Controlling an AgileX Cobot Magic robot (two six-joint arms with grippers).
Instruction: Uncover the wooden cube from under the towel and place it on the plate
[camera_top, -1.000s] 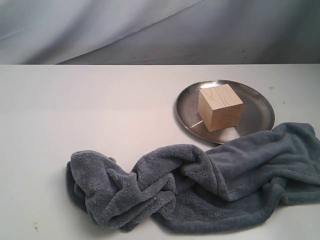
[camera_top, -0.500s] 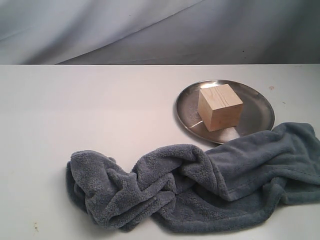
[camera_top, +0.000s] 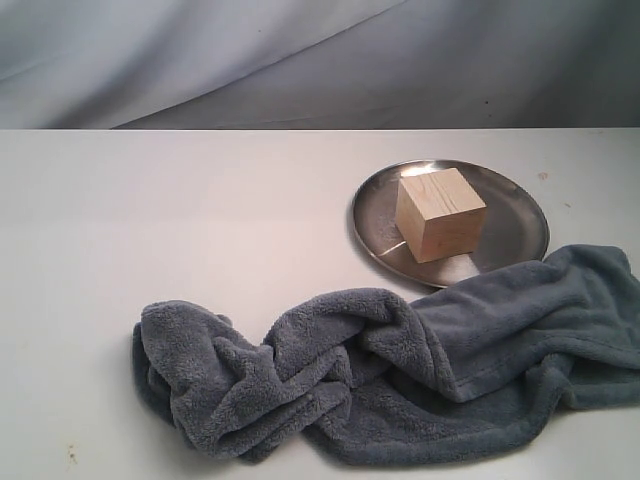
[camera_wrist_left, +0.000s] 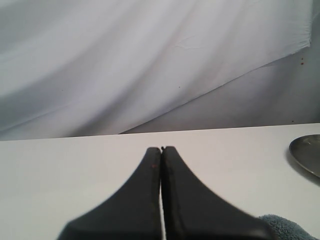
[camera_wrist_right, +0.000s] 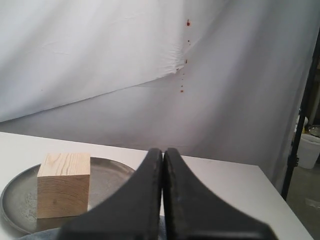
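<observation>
Resting on the silver plate (camera_top: 515, 210) at far right, the wooden cube (camera_top: 440, 213) could slide if the towel (camera_top: 400, 380) lapping the plate's near rim gets tugged; the left gripper (camera_wrist_left: 161, 149) and right gripper (camera_wrist_right: 163, 150) are pinched together, empty.

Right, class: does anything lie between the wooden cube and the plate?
Nothing visible does: the cube already sits on the plate, and the towel lies bunched at the plate's near rim.

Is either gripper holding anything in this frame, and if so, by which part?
Nothing is held. The left gripper and right gripper are both shut on nothing; the wooden cube sits free on the plate.
</observation>
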